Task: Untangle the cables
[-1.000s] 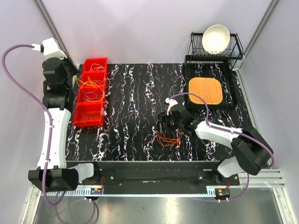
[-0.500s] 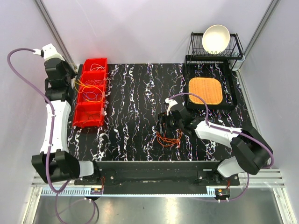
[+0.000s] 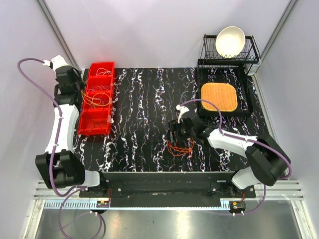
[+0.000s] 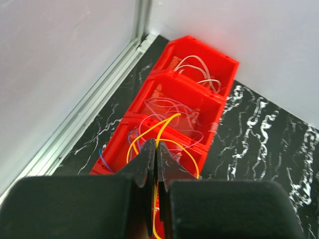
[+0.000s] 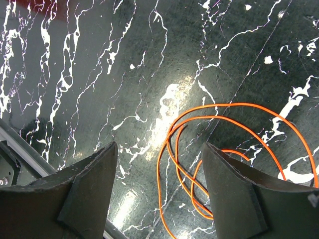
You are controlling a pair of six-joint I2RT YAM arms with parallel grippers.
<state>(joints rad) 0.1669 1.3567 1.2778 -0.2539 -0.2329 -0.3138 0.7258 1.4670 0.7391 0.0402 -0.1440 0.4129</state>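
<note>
Over the far-left corner of the bench [image 3: 144, 99], the left arm stretches out long, its claw [image 4: 153, 149] pressed together on a yellow cable [image 4: 167, 122] that rises from the red bins [image 3: 89, 127]; more yellow, white and purple cables lie looped in those compartments. Near the middle, the right arm bends low, its claw [image 5: 158, 149] spread, hovering just above a loose tangle of orange cables [image 3: 180, 148] on the black marbled surface. Well apart, at the far right, stand a dish rack [image 3: 251, 52] holding a white bowl [image 3: 230, 41] and an orange mat [image 3: 219, 97]
</note>
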